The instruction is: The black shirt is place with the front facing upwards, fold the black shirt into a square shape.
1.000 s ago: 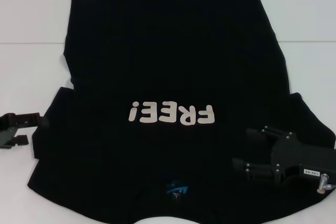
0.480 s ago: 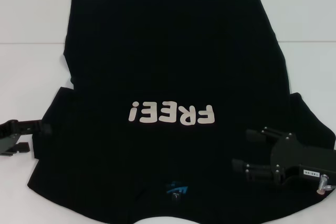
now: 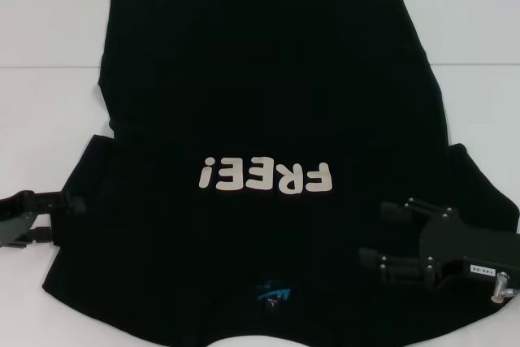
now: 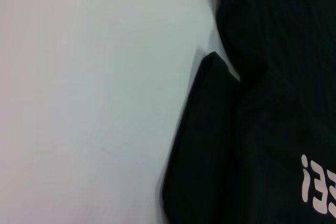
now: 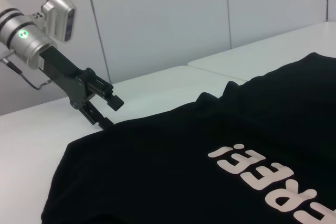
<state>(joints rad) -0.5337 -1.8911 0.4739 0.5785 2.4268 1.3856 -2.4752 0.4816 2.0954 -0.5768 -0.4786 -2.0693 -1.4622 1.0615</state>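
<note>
The shirt (image 3: pixel 268 119) lay flat and face up on the white tabletop (image 3: pixel 49 111), collar nearest the robot and hem farthest, the "FREE!" lettering (image 3: pixel 266 177) reading inverted from the head view. No fold was yet visible; both sleeves were spread outward. Nearest, on the right, the right end effector (image 3: pixel 375 233) was positioned over the right sleeve area, fingers parted and holding nothing. On the left, the left end effector (image 3: pixel 69 213) was at the edge of the left sleeve; in the right wrist view its fingers (image 5: pixel 112 102) stood apart, one above the cloth and one low at its edge, not clamped. Judged step: the approach to the sleeves for the first fold. The next move calls for each end effector to close on a sleeve edge, taking both layers, then to lift and carry it inward over the chest.
</note>
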